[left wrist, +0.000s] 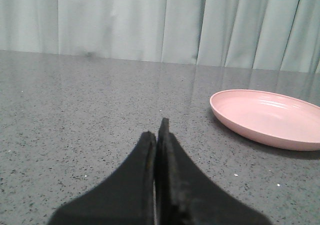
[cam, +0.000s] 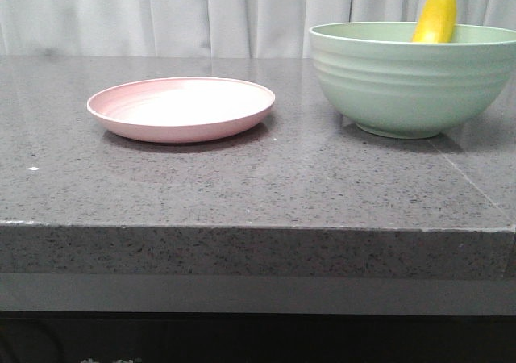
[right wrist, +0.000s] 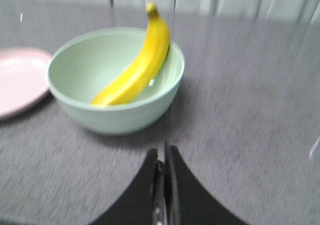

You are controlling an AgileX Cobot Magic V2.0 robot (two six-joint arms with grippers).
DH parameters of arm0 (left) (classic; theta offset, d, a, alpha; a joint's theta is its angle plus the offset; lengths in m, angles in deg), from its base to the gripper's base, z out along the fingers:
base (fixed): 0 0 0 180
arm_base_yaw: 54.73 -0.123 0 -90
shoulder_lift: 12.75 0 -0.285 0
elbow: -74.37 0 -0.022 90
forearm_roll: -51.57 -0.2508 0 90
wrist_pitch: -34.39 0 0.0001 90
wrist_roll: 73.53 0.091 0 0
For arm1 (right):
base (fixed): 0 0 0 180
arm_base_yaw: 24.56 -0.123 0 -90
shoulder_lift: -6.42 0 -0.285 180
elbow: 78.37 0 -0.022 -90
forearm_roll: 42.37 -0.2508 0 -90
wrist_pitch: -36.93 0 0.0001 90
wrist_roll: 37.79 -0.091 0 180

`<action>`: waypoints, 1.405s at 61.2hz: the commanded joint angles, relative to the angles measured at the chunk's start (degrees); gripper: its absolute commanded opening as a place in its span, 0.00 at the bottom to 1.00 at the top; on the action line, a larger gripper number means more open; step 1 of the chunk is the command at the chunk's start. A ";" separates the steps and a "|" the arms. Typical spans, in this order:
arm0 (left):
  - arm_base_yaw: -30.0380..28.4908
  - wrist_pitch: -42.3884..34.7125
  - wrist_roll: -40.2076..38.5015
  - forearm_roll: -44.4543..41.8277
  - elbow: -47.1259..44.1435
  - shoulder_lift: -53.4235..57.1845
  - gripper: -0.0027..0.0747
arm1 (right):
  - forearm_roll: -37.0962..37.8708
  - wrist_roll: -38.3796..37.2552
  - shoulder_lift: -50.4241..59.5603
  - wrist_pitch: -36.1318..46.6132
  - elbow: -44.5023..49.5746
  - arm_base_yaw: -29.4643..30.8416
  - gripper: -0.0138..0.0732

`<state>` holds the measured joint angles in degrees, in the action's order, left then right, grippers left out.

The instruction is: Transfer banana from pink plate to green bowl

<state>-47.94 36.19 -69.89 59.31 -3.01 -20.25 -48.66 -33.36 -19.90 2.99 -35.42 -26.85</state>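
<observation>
The yellow banana (cam: 436, 13) leans inside the mint-green bowl (cam: 411, 81) at the right of the table, one end sticking up over the rim. In the right wrist view the banana (right wrist: 137, 65) leans in the bowl (right wrist: 115, 112), its stem end sticking up above the rim. The pink plate (cam: 181, 107) sits empty at the left centre; it also shows in the left wrist view (left wrist: 267, 117) and the right wrist view (right wrist: 20, 80). My left gripper (left wrist: 157, 135) is shut and empty, low over the table beside the plate. My right gripper (right wrist: 162, 157) is shut and empty, short of the bowl.
The grey speckled stone table (cam: 258, 185) has its front edge near the camera. A pale curtain (cam: 201, 12) hangs behind the table. Neither arm shows in the front view.
</observation>
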 commanded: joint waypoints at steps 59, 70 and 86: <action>0.52 -4.90 -0.53 0.52 -0.31 1.41 0.01 | 1.64 -3.75 20.51 35.96 35.62 0.72 0.08; 0.52 -4.90 -0.53 0.52 -0.31 1.41 0.01 | 3.02 -5.83 20.51 36.32 35.62 1.68 0.08; 0.52 -4.90 -0.53 0.52 -0.31 1.41 0.01 | 3.18 -5.83 20.51 36.32 35.62 2.85 0.08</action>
<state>-47.94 36.19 -69.89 59.31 -3.01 -20.25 -46.25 -39.14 -0.84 34.29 0.43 -24.84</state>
